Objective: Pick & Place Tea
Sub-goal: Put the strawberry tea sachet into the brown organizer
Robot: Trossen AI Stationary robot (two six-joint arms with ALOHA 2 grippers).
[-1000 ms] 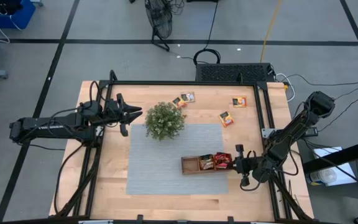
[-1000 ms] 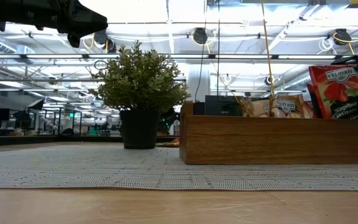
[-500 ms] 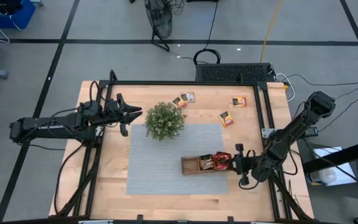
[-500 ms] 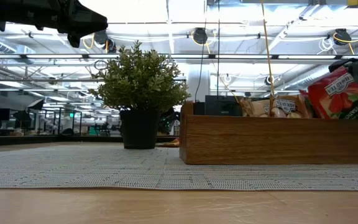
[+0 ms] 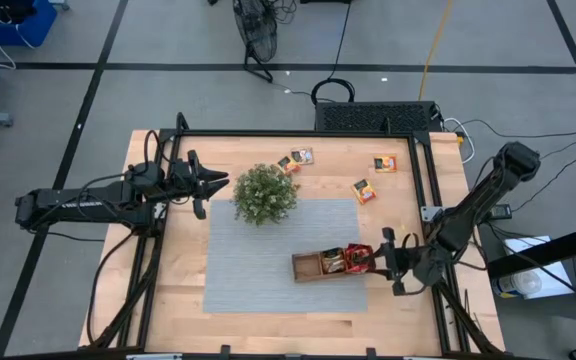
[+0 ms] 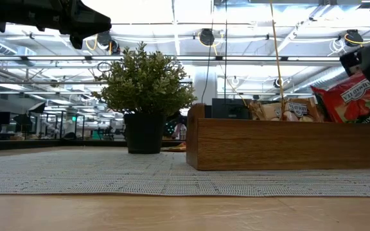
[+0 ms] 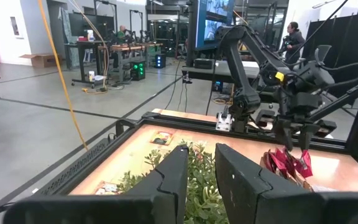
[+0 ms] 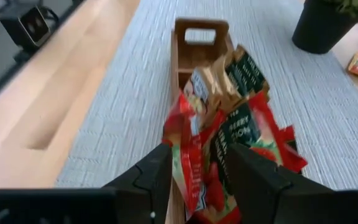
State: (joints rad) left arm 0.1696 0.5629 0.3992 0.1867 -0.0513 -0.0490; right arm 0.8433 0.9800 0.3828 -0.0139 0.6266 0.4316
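The right gripper (image 5: pixel 388 262) sits at the near-right end of the wooden tray (image 5: pixel 308 266), its fingers parted around the red tea sachets (image 8: pixel 222 149) but gripping none — they lean loose in the end compartment. Four more sachets (image 5: pixel 365 190) lie on the table's far side. They look light, thin and crinkly; pinch one by a free edge. The left gripper (image 5: pixel 213 183), partly open and empty, waits beside the plant (image 5: pixel 264 193).

The high view looks straight down on the whole table (image 5: pixel 183 290); the low view sits at table-top height, close to the mat (image 6: pixel 108 170), facing the room; each wrist view looks past its own fingers; all four share the plant (image 5: pixel 265 193) and wooden tray (image 5: pixel 308 264).
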